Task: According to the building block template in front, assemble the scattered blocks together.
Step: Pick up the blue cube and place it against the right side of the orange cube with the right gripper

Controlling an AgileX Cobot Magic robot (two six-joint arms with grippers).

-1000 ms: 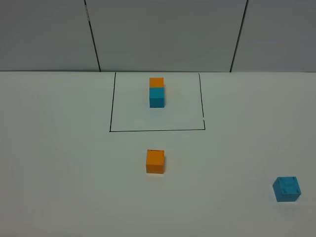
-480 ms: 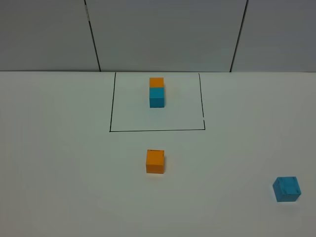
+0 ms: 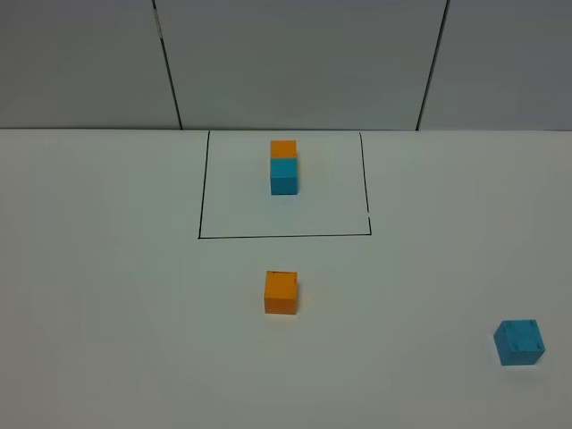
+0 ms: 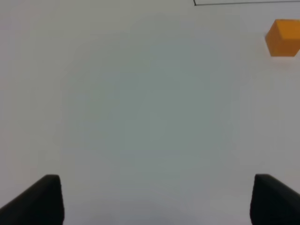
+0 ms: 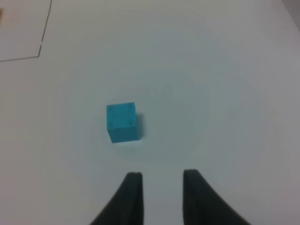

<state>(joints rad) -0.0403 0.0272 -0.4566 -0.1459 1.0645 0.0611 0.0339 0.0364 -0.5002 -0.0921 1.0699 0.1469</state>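
2 loose cubes, well apart: 1 orange cube [image 3: 281, 293] just outside black rectangle [image 3: 284, 236], 1 cyan cube [image 3: 518, 342] near R gripper [image 5: 161, 176] — narrow gap, holds nothing. 1 template pair [image 3: 283, 167] inside rectangle. L gripper [image 4: 157, 185] wide.

A smooth, matte white worktop [image 3: 107, 313] runs out flat beyond the left pincer [image 4: 152, 199] and the right pincer [image 5: 159, 178]. At its far edge stands a pale grey panelled wall [image 3: 304, 63], split by two thin dark seams [image 3: 168, 67]. The light is soft and even.
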